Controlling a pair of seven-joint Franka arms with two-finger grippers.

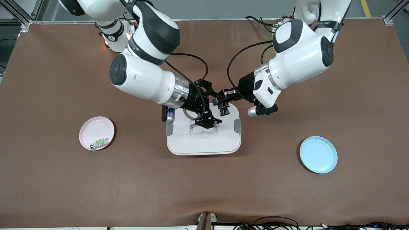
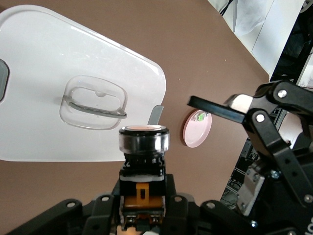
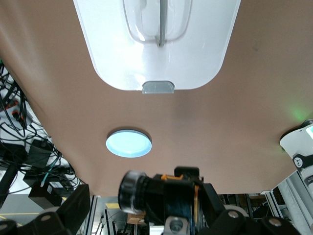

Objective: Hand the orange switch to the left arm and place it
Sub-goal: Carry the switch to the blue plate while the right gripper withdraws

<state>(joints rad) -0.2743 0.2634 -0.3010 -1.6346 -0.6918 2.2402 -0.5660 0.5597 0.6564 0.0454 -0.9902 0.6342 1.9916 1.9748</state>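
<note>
While the left hand (image 1: 222,103) grips the orange switch (image 1: 224,111) by its body, it hangs above the box (image 1: 204,142), likely held high to clear the lid. The right hand (image 1: 209,118), fingers spread and empty, hovers just beside it over the box's recessed handle (image 1: 203,130). The pink plate (image 1: 318,154) waits on the worktop (image 1: 57,80), probably the drop spot.

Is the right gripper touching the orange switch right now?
Apart. The left wrist view shows the right gripper with jaws open, beside the orange switch with table showing between them; the left gripper alone holds it.
</note>
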